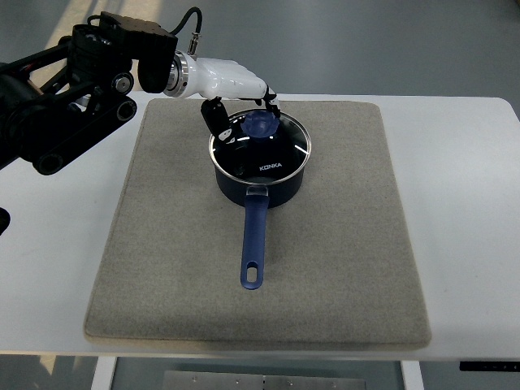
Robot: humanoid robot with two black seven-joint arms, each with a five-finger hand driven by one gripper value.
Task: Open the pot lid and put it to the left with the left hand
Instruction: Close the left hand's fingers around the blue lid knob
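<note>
A dark blue saucepan (260,183) stands on a grey mat (341,244), its long blue handle (253,244) pointing toward the near edge. A glass lid (272,150) with a blue knob (261,124) sits on the pot. My left hand (244,101), white with black fingertips, reaches in from the upper left and hovers over the far rim of the lid. Its thumb (216,116) is left of the knob and the fingers (268,101) curl behind it; they bracket the knob loosely, and I cannot tell whether they touch it. The right arm does not show.
The mat lies on a white table (463,203). The left arm's black links (73,97) cross the upper left corner. Bare mat (162,211) lies left of the pot, with more bare mat to the right and near side.
</note>
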